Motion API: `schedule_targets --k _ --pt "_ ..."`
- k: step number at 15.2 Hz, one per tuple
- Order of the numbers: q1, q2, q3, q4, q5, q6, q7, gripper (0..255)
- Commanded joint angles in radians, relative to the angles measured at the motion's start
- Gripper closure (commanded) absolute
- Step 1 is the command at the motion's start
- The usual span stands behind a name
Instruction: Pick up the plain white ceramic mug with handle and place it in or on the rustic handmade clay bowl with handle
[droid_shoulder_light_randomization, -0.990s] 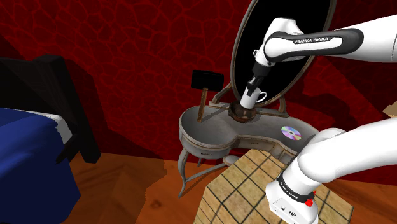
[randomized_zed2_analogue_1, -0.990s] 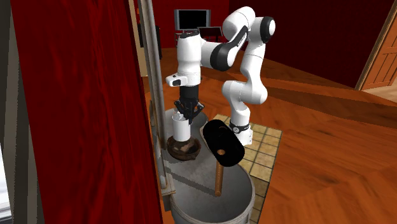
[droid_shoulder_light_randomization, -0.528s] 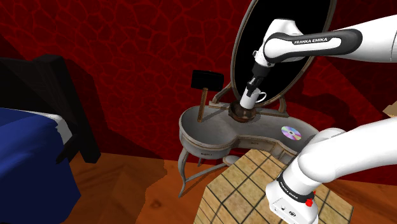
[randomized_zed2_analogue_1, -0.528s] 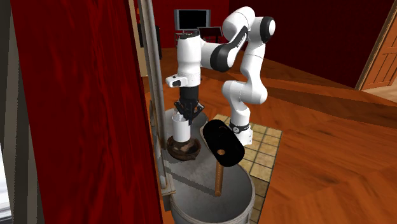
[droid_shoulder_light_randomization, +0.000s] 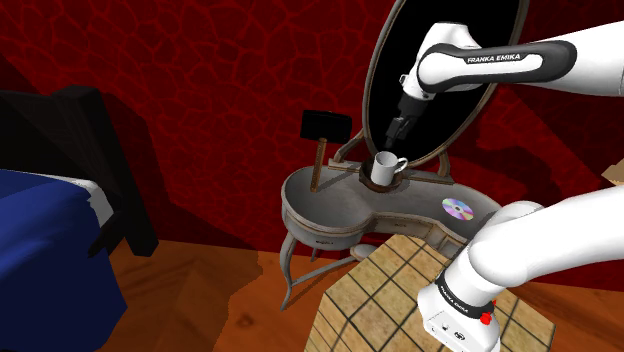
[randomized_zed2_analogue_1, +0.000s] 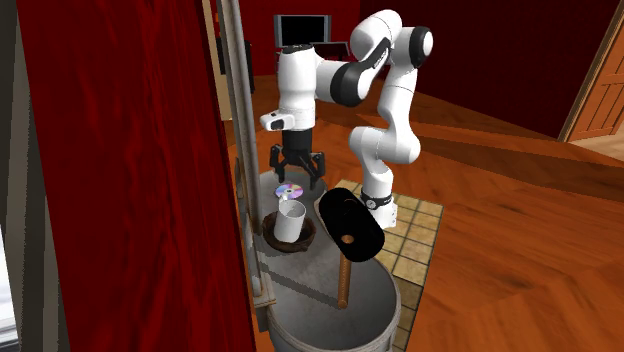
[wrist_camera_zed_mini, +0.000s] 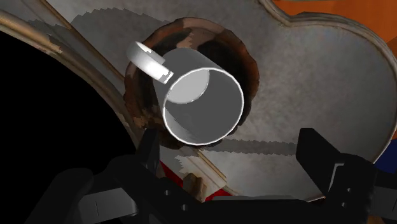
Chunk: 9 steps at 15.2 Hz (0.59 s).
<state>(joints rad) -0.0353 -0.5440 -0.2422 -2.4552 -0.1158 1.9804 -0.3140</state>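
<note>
My hand hangs open above the mug and holds nothing. The mug stands mouth up inside the brown bowl, near the table edge beside the mirror. I judge it light, stiff, smooth and breakable. The rim wall opposite the handle seems the best place to pinch.

Your gripper points straight down, its fingers spread wide apart. The wrist is vertical. Your arm comes in level from the shoulder view's right, then bends down sharply at the last joint.
</note>
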Motion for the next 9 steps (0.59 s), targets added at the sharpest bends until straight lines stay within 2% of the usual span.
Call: schedule_targets --k 1,2,9 --pt "0.002 -0.013 0.007 0.053 0.004 -0.067 0.001 0" --pt "0.002 -0.017 0.01 0.076 0.005 -0.094 0.001 0" --pt "0.002 -0.017 0.01 0.076 0.005 -0.094 0.001 0"
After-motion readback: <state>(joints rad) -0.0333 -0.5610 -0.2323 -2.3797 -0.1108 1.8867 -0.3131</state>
